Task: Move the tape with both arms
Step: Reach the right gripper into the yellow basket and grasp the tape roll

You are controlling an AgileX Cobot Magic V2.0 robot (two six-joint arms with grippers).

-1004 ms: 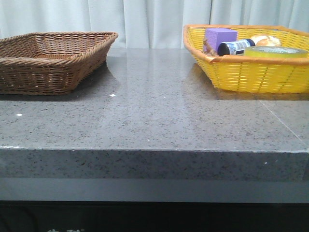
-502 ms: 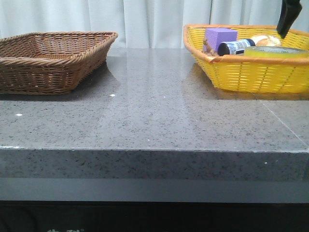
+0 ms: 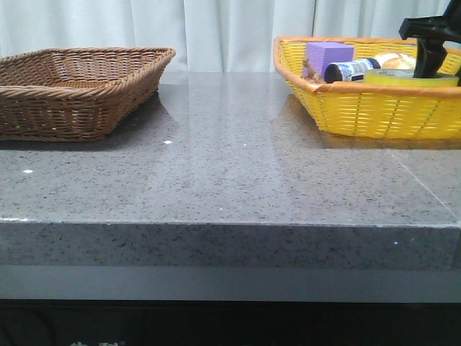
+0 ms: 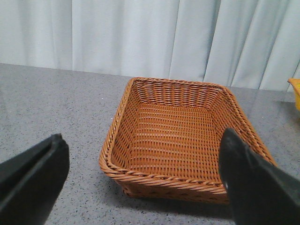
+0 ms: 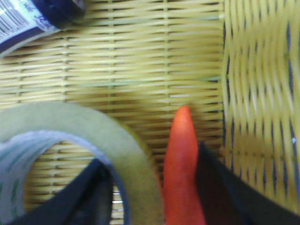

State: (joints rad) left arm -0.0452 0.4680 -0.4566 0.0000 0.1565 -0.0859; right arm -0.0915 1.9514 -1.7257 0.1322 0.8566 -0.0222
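Note:
The tape (image 3: 389, 78), a yellow translucent roll, lies flat in the yellow basket (image 3: 374, 112) at the right. My right gripper (image 3: 423, 68) has reached down into that basket at the tape. In the right wrist view the tape (image 5: 70, 119) shows its white core with green print. My right gripper (image 5: 150, 159) is open. One finger is inside the ring. The other is outside it, beyond an orange-red object (image 5: 180, 159) lying against the roll. My left gripper (image 4: 144, 140) is open and empty, above the table in front of the brown basket (image 4: 187, 180).
The yellow basket also holds a purple block (image 3: 328, 54), a dark bottle with a white label (image 3: 349, 70) and a pale bread-like item (image 3: 396, 61). The bottle (image 5: 28, 18) lies to the left of the tape. The empty brown wicker basket (image 3: 72, 101) stands at the far left.
My right gripper came into view from the top right and dropped into the yellow basket onto the tape. The baskets and their contents have not moved.

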